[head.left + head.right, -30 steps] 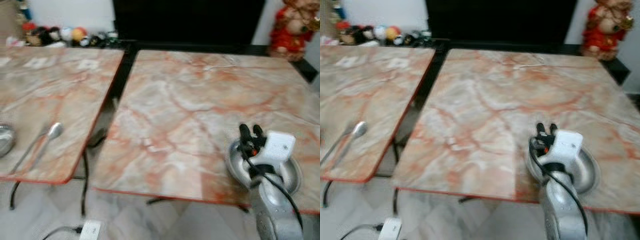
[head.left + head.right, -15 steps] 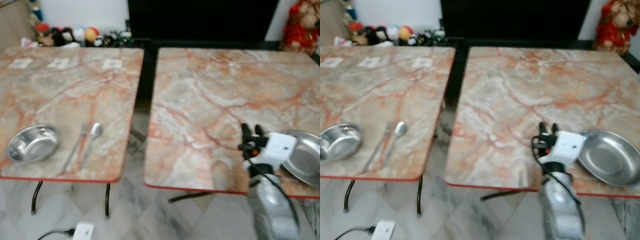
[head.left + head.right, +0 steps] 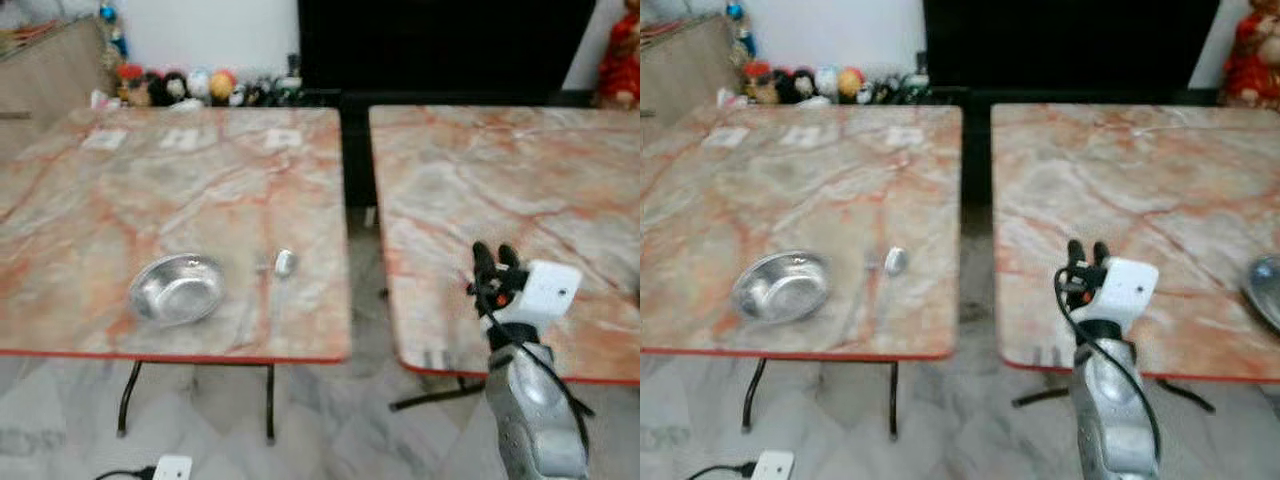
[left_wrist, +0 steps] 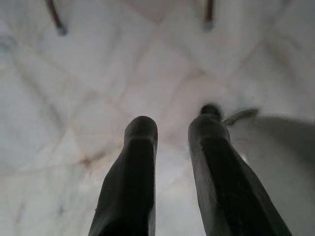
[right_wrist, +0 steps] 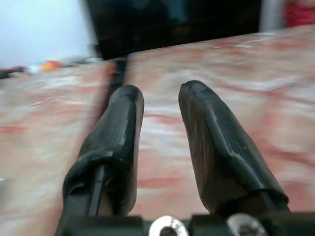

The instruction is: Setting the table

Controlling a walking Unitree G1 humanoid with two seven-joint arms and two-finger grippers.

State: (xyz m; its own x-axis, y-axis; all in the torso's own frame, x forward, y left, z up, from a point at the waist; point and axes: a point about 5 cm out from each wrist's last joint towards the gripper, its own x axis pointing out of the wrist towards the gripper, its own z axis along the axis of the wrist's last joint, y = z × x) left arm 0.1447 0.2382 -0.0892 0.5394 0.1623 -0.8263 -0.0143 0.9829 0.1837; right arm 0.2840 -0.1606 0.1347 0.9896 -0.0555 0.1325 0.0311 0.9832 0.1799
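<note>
— So what's different from a moment ago?

— Mostly the view has swung to the robot's left. The plate (image 3: 1267, 288) that lay just under the right gripper (image 3: 1086, 248) now sits at the far right edge of the view, on the right table (image 3: 1160, 200), well apart from the gripper. So it looks set down and let go.

— And the gripper itself?

— Empty, its two black fingers (image 5: 216, 142) a little spread, held above the near edge of that table. The left gripper (image 4: 172, 147) hangs low over the tiled floor (image 4: 74, 98), fingers apart, nothing between them.

— What has come into sight?

— The left table (image 3: 180, 190), with a steel bowl (image 3: 177, 290) near its front edge and a spoon (image 3: 283, 265) just beside it — something thin lies next to the spoon, possibly a fork, too blurred to be sure.

— Meaning for the job?

— I'd judge the plate is placed and the bowl or cutlery comes next, so the robot is turning toward them.

— Any writing?

— White cards (image 3: 185, 138) lie along the far side of the left table, but nothing on them is legible.
</note>
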